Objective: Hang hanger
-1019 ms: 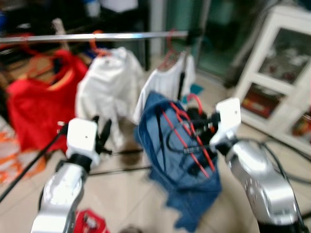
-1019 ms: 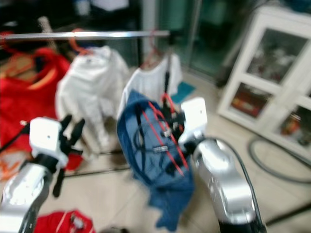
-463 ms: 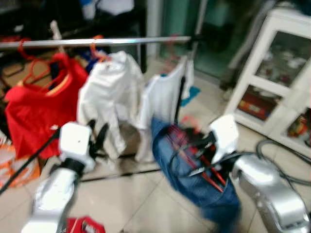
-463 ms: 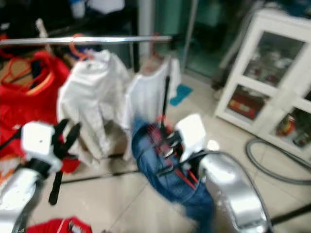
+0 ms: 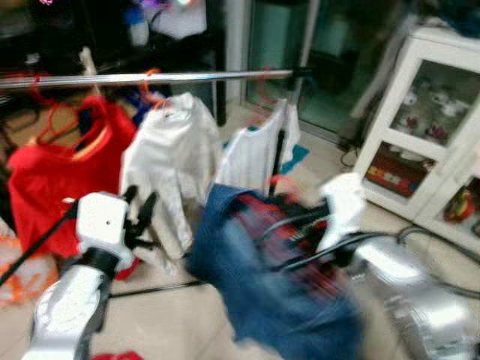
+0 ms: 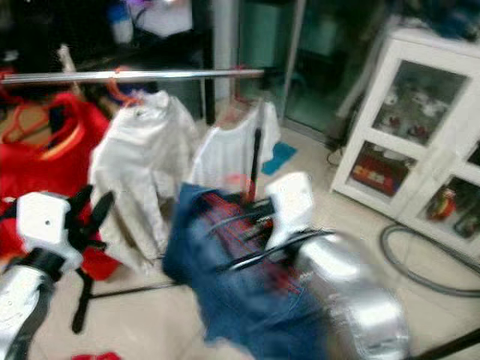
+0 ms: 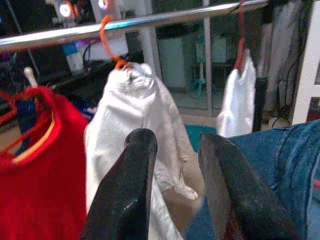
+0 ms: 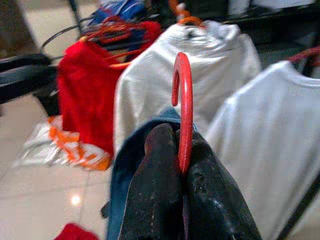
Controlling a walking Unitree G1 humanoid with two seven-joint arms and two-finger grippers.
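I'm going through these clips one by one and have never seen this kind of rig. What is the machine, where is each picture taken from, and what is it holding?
This is a walking humanoid robot with two silver arms, each ending in a two-fingered black pincer. Two pictures come from a stereo camera on its head, looking forward and down; the other two come from cameras on its wrists, looking along the fingers.

Ahead stands a shiny metal clothes rail carrying a red shirt, a white long-sleeved garment and a white T-shirt, all on hangers.

The right pincer is shut on a red plastic hanger that carries a blue denim garment, blurred in the head views. The hanger's hook points upward and is not yet on the rail.

The left pincer is open, holding nothing, raised in front of the hanging clothes.
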